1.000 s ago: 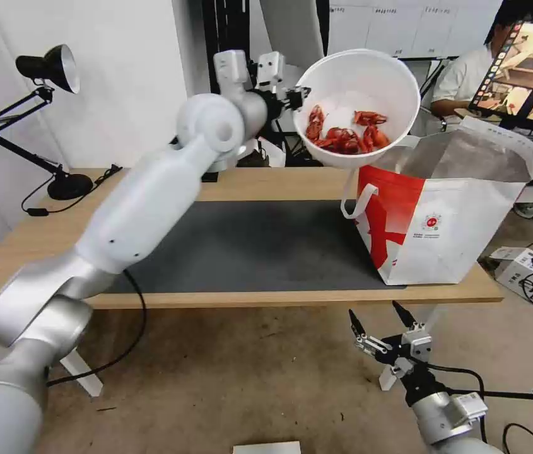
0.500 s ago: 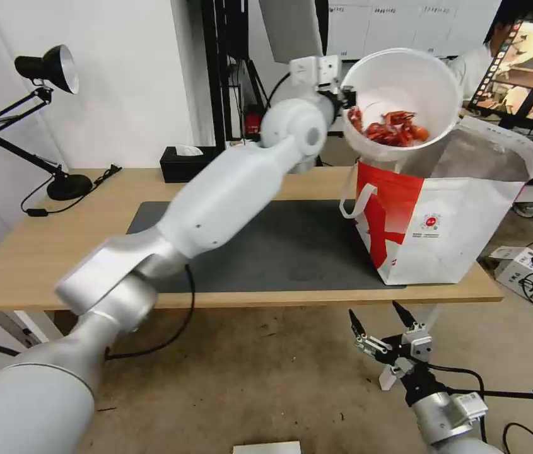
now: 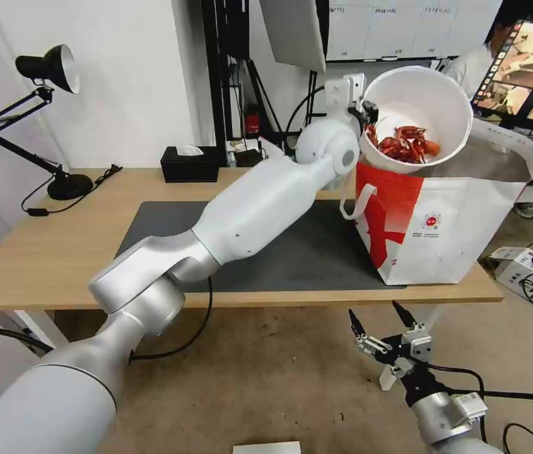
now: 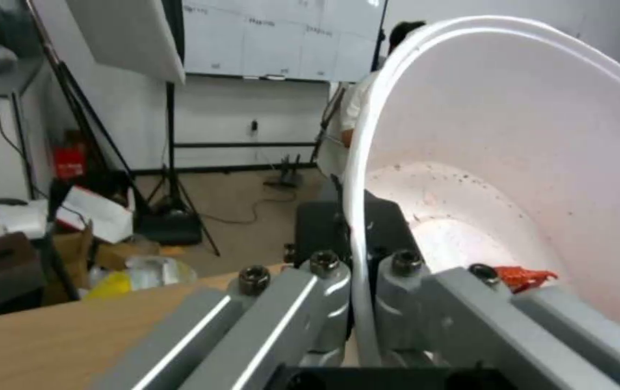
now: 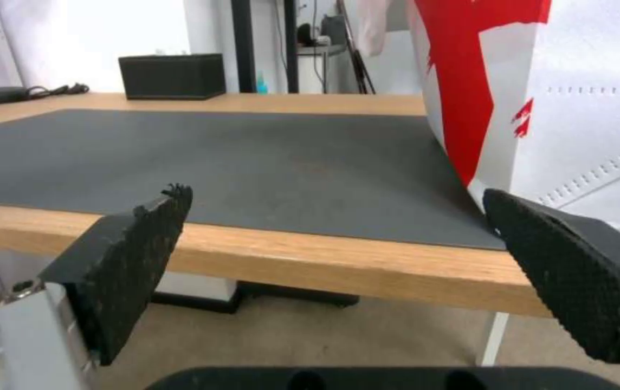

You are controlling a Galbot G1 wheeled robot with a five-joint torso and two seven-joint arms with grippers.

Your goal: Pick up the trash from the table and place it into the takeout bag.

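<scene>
The left claw (image 3: 367, 116) is clamped on the rim of the white bowl (image 3: 427, 101), holding it tipped in the air over the open mouth of the takeout bag (image 3: 468, 214). Red crayfish shells (image 3: 408, 144) lie heaped in the lower side of the bowl. From the left wrist view the rim (image 4: 357, 216) passes between the closed fingers (image 4: 328, 303), with one orange-red shell piece (image 4: 523, 276) just inside the wall.

The bag stands upright at the right end of the table (image 3: 39, 252), partly on the right edge of the dark grey mat (image 3: 279, 252), its silver lining showing and a white loop handle hanging on its left side.

The table is a light-wood top. At its far edge sits a black tissue box (image 3: 189, 164), and a black desk lamp (image 3: 48, 66) stands at the far left against a white wall.

The right claw (image 3: 383, 325) hangs low before the table's near edge, above the tan floor, its black pads (image 5: 133, 260) spread wide with nothing between them.
</scene>
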